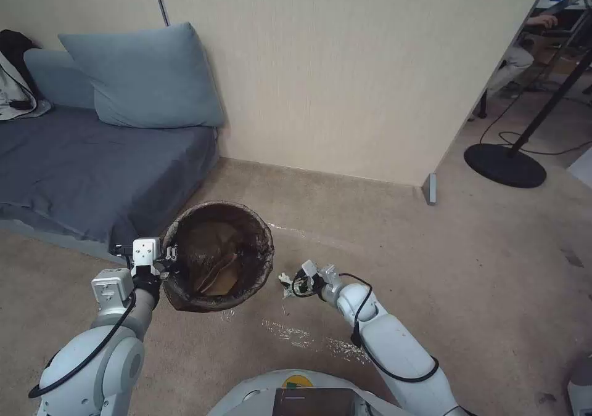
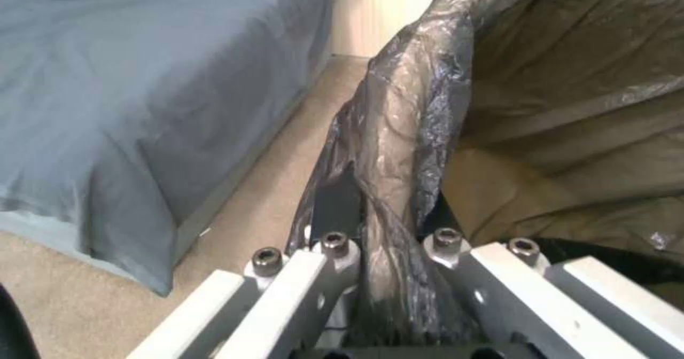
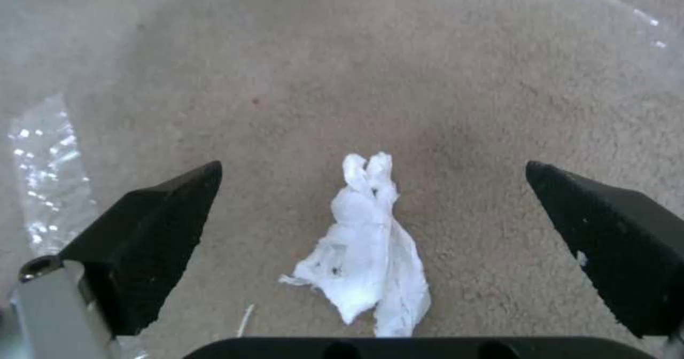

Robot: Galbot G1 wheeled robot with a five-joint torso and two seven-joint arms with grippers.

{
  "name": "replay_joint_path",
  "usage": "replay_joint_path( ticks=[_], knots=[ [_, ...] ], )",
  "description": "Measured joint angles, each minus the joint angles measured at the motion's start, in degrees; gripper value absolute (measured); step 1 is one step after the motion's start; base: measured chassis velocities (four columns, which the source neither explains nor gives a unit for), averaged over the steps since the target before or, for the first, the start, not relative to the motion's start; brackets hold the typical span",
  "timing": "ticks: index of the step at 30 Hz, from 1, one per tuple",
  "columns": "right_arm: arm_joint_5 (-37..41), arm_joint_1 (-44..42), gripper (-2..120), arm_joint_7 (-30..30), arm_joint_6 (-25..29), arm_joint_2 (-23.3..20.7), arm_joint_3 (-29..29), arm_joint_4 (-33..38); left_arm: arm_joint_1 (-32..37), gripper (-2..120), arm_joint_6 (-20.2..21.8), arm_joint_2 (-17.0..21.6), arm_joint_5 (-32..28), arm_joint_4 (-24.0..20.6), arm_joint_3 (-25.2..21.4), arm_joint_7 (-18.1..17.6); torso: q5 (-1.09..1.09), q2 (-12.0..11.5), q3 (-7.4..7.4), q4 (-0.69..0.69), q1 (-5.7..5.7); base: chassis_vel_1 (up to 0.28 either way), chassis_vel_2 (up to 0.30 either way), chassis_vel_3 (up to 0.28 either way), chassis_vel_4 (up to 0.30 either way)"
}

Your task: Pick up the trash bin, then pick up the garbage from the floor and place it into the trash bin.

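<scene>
In the head view, the trash bin is hanging tilted above the beige carpet, its round mouth facing up and its crinkled dark brown bag folding over the rim. The left gripper is gripping the bin's rim on the side toward the blue couch. Just beside the bin, the right gripper is reaching down over a white crumpled scrap on the floor. The couch edge is lying close on the left, the wall is standing behind, and open carpet is stretching away to the right.

In the left wrist view, the left gripper is pinching the bag-covered rim of the bin between its jaws, with the couch running alongside and a narrow strip of carpet between them.

In the right wrist view, the right gripper is holding its black jaws spread wide, one on each side of the scrap, neither touching it. The scrap is lying flat on bare carpet, with clear plastic film glinting off to one side.
</scene>
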Motion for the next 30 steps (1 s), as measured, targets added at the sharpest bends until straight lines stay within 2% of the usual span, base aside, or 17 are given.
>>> replay_joint_path(
  ticks=[19, 30],
  knots=[
    [-7.3, 3.4, 100, 1.6, 3.5, 5.0, -1.4, -13.6, -0.1, 4, -0.2, -0.1, -0.3, 0.6, 0.1, 0.2, 0.01, 0.0, 0.0, 0.0, 0.0, 0.0, 0.0, 0.0, 0.0],
    [-8.7, 4.6, 100, 1.9, 4.3, 6.6, -1.8, -17.8, -0.1, 4, -0.3, -0.2, -0.2, 0.8, 0.1, 0.3, 0.01, 0.0, 0.0, 0.0, 0.0, 0.0, 0.0, 0.0, 0.0]
  ],
)
